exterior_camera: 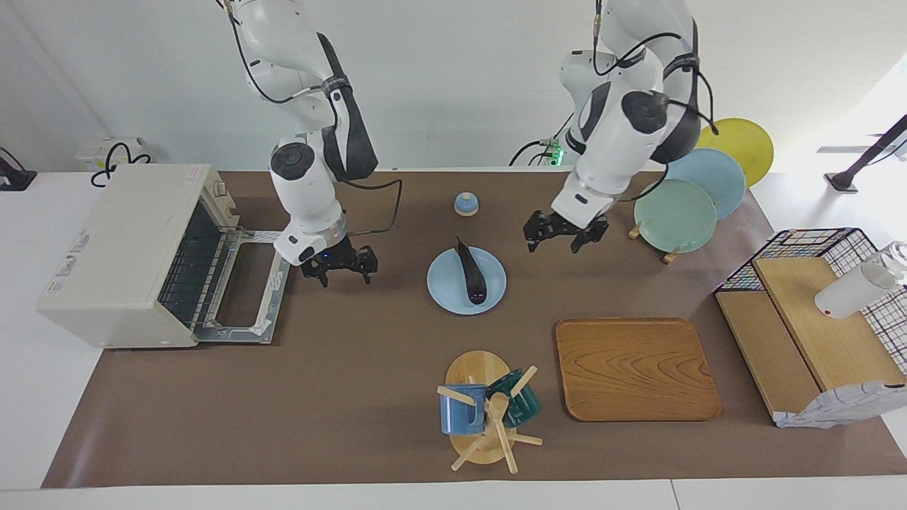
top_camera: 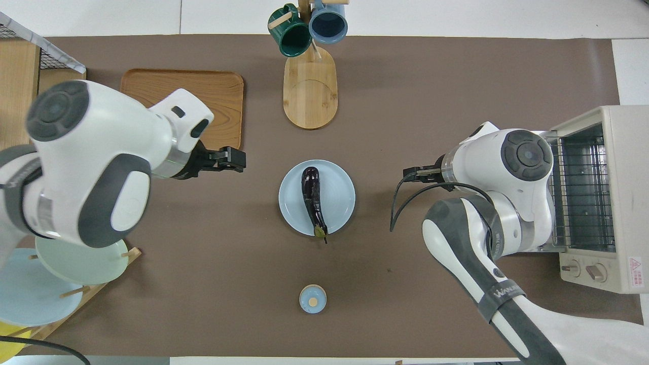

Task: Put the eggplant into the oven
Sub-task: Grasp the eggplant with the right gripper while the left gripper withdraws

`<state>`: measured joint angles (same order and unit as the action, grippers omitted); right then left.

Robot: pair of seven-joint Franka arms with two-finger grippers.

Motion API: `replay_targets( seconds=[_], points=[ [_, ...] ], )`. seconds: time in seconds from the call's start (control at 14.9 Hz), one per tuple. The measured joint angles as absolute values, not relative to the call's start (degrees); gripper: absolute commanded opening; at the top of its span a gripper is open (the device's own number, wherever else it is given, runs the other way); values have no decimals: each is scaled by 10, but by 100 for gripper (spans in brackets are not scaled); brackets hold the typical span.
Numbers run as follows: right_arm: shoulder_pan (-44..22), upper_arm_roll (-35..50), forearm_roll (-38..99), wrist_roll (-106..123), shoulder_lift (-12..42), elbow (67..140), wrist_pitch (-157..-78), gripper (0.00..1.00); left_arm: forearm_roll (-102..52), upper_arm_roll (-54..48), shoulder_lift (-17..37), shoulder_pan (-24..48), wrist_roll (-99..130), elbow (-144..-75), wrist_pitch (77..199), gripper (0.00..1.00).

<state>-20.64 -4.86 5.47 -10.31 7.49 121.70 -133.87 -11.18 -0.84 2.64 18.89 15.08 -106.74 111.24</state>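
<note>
The dark purple eggplant [exterior_camera: 471,273] [top_camera: 313,200] lies free on a light blue plate [exterior_camera: 445,294] [top_camera: 342,195] at mid-table, its stem end toward the robots. The cream oven [exterior_camera: 120,241] [top_camera: 621,197] stands at the right arm's end, its door [exterior_camera: 244,290] dropped open and the wire rack showing. My left gripper [exterior_camera: 565,235] [top_camera: 230,159] hangs open and empty over the mat, between the plate and the rack of plates. My right gripper [exterior_camera: 339,263] is open and empty, low over the mat between the oven door and the plate.
A small blue lid [exterior_camera: 465,204] sits nearer to the robots than the plate. A wooden tray [exterior_camera: 635,368] and a mug tree [exterior_camera: 485,411] with two mugs stand farther out. A plate rack [exterior_camera: 674,214] and a wire basket [exterior_camera: 815,283] occupy the left arm's end.
</note>
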Motion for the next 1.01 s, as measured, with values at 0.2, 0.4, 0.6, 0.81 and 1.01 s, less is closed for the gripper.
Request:
replay_targets(
  seconds=[0.2, 0.4, 0.6, 0.81, 1.01],
  points=[
    [-254, -44, 55, -114, 85, 1144, -1274, 100, -92, -6, -3, 115, 84, -1051, 1064, 100],
    [-311, -41, 52, -182, 138, 1016, -1197, 100, -46, -5, -30, 86, 61, -1050, 1032, 100],
    [-377, -41, 23, -260, 235, 889, -1158, 100, -23, -6, -46, 85, 54, -1033, 979, 100],
    [-425, -41, 15, -318, 313, 819, -1160, 100, -17, -5, -46, 85, 52, -984, 919, 100],
    [-470, -40, -4, -353, 342, 802, -1174, 100, -15, -5, -42, 85, 52, -956, 894, 100]
  ],
)
